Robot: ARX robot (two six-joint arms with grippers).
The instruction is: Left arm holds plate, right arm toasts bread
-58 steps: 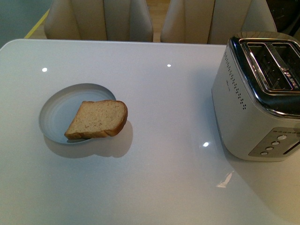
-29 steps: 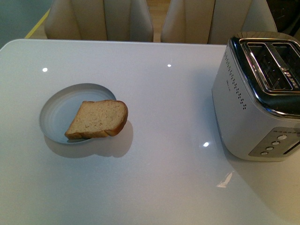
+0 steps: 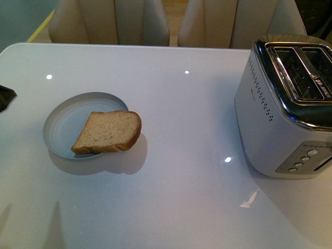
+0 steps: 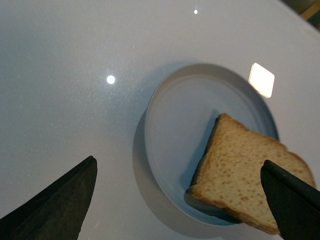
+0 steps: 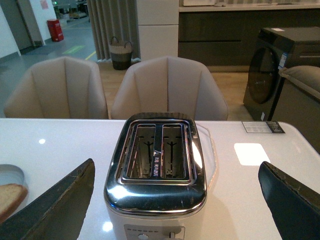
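Your left gripper [image 4: 178, 164] is spread wide with nothing held. Both black fingers [image 4: 55, 207] are off the table, seen from above. Ahead of them and off to one side sits the plate [image 4: 185, 120]. The bread [image 4: 247, 175] lies on the plate's far side from one finger and nearer the other. In the front view only a black sliver of the left arm [image 3: 6, 96] shows at the edge. It is apart from the plate [image 3: 62, 124], with bare tabletop between them.

The bread [image 3: 109, 131] lies flat, and its rounded end overhangs the plate rim on the toaster side. The rest of the rim is bare and reachable.

Your right gripper [image 5: 176, 166] is also wide open and holds nothing. It is above and in front of the toaster [image 5: 155, 165], with the toaster framed between its fingers. Both slots face up. In that view the bread [image 5: 10, 197] and plate [image 5: 9, 175] are far off to one finger's side.

There is a wide clear span of glossy white table [image 3: 181, 197] between the bread and the toaster [image 3: 275, 119]. The toaster sits near the table's right edge, control buttons facing you. Ceiling lights show as glare dots on the table.

Two beige chairs [image 5: 167, 87] stand behind the far table edge. Beyond them are a wood floor, a basket [image 5: 120, 52] and a dark appliance [image 5: 277, 65].
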